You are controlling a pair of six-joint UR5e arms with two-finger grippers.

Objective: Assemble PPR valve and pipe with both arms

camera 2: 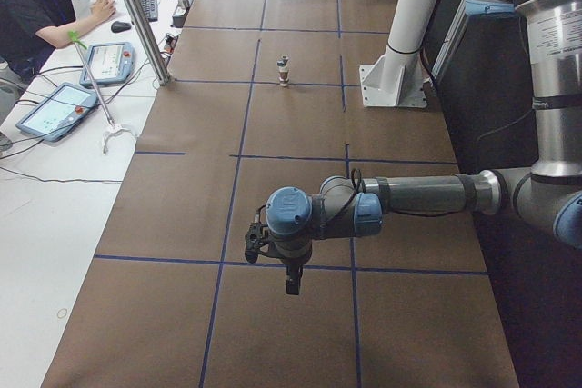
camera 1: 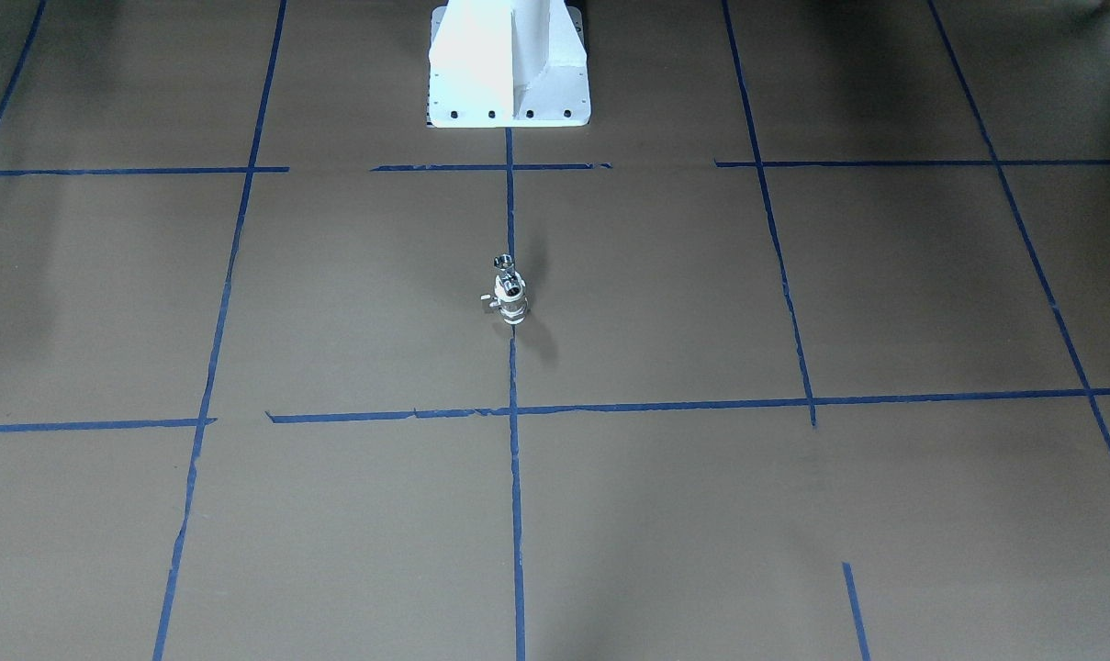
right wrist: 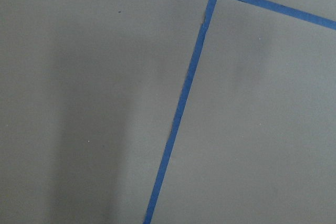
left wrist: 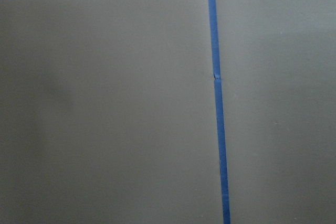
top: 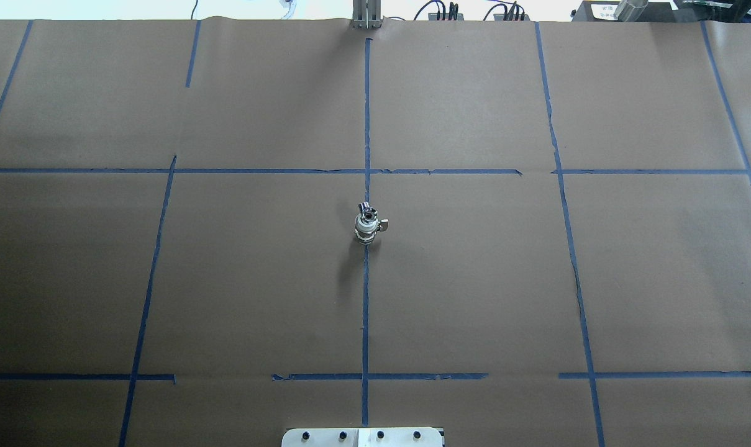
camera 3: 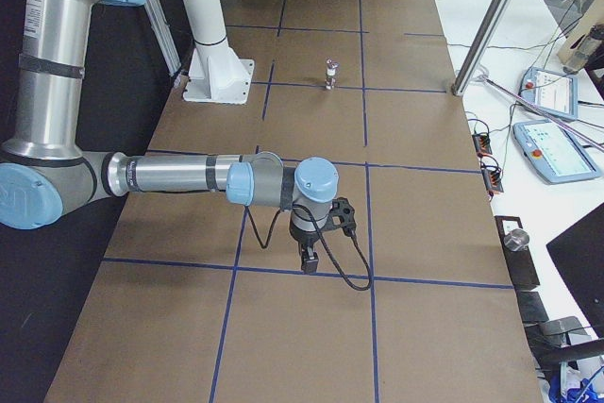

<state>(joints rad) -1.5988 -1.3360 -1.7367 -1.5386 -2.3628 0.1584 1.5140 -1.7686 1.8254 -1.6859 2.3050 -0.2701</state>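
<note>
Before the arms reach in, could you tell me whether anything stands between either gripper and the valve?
Nothing visible does: only taped paper lies between the valve, the left gripper and the right gripper.

Bench (top: 474, 279) is surfaced in brown paper and divided into a grid by blue tape lines (top: 365, 310). At centre, on the middle line, the PPR valve (top: 365, 233) stands upright. No pipe touches its upper end. A small side handle (top: 384, 225) projects toward view right. A white bolted base plate (top: 363, 437) sits at the near edge. Cables (top: 440, 11) lie beyond the far edge.
</note>
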